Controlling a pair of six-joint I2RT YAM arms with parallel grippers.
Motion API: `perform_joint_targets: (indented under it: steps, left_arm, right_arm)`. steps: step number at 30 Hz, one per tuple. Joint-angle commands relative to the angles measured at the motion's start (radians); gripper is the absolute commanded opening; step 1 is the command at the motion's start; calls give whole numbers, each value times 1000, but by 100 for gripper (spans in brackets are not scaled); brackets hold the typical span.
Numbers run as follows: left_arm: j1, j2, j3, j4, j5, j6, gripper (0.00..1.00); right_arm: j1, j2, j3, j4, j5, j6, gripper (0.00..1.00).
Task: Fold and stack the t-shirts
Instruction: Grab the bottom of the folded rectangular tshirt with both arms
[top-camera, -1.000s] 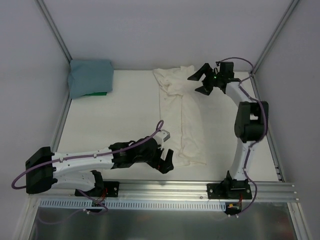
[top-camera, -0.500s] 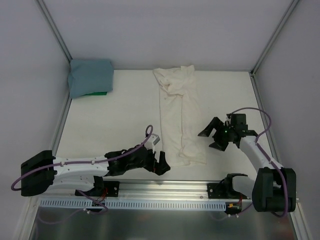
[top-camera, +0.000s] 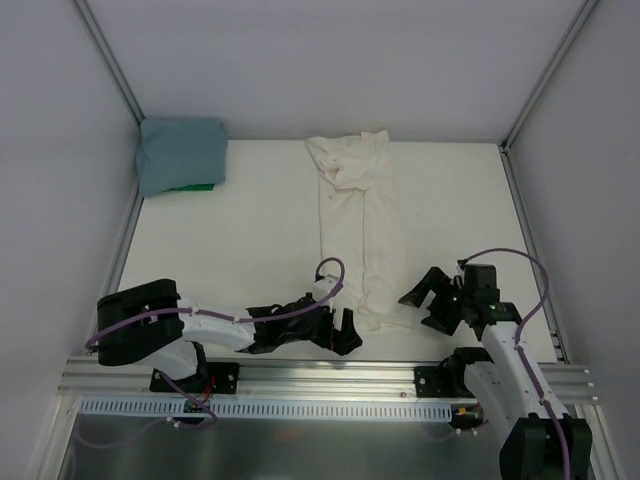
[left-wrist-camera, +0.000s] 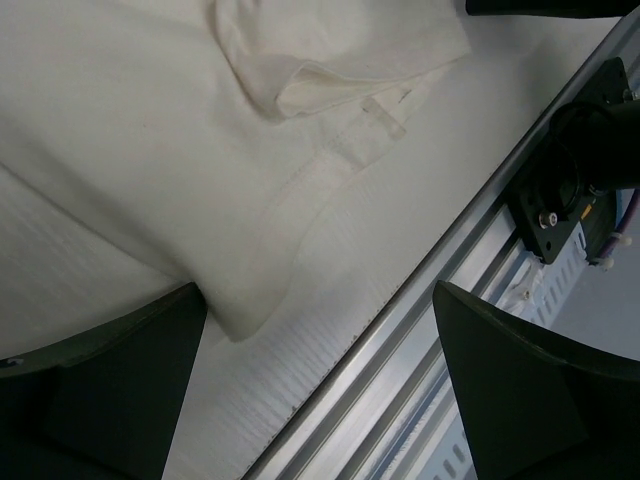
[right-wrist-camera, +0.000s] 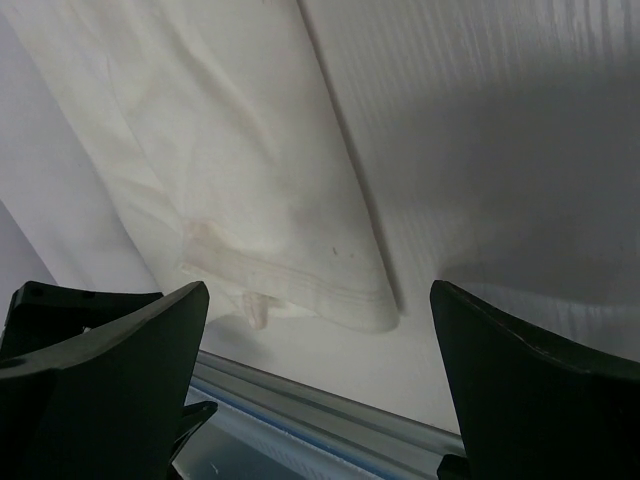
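Note:
The cream t-shirt (top-camera: 362, 230) lies folded into a long strip running from the back of the table to its near edge. Its near hem shows in the left wrist view (left-wrist-camera: 150, 170) and in the right wrist view (right-wrist-camera: 250, 190). The teal-blue t-shirt (top-camera: 180, 155) sits folded in the far left corner. My left gripper (top-camera: 347, 333) is open and empty at the hem's near left corner. My right gripper (top-camera: 428, 300) is open and empty just right of the hem's near right corner.
The aluminium rail (top-camera: 330, 378) runs along the table's near edge, on the near side of both grippers. It also shows in the left wrist view (left-wrist-camera: 450, 290). Something green (top-camera: 190, 187) peeks out under the teal shirt. Enclosure walls and posts stand on three sides.
My right arm has swung from the shirt's far end back to the near hem. My left gripper has shifted right along the near edge to the hem's left corner.

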Motion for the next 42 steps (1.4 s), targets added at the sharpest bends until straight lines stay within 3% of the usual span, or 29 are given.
perform_joint_targets:
  steps: [1,6,9,12,13,16,22,26,28,29,30,36,42]
  left_arm:
    - [-21,15,6,49,-6,-39,99]
    - [-23,26,2,44,-8,-47,99]
    - [-24,36,5,46,-6,-53,99]
    - [-32,44,9,46,-11,-59,99]
    - [-33,44,9,44,-14,-59,99]
    - [-41,41,22,18,-29,-56,99]
    - [-44,39,22,-16,-78,-56,94]
    - [-44,44,26,-29,-89,-54,94]
    - [-44,44,29,-37,-87,-53,95]
    - [-44,44,29,-42,-89,-53,95]
    - [-44,36,28,-46,-92,-53,95]
    - [-46,-5,-9,-121,-210,-96,98]
    - [-46,-10,-12,-168,-278,-91,99]
  right_arm:
    - [5,-76,-27,-76,3,-15,100]
    - [5,-124,-85,-105,-29,-7,98]
    - [5,-159,-114,-112,-53,-7,90]
    - [5,-170,-134,-97,-82,-2,65]
    - [5,-165,-136,-93,-86,2,48]
    - [6,-141,-142,-64,-99,4,24]
    - [6,-116,-143,-39,-109,8,18]
    - [6,-113,-128,-62,-104,-4,23]
    - [5,-128,-96,-120,-67,-28,46]
    - [6,-136,-84,-144,-32,-38,92]
    - [6,-142,-71,-184,-15,-45,99]
    - [6,-182,-41,-218,49,-42,99]
    - [6,-101,-45,-157,48,-41,99]
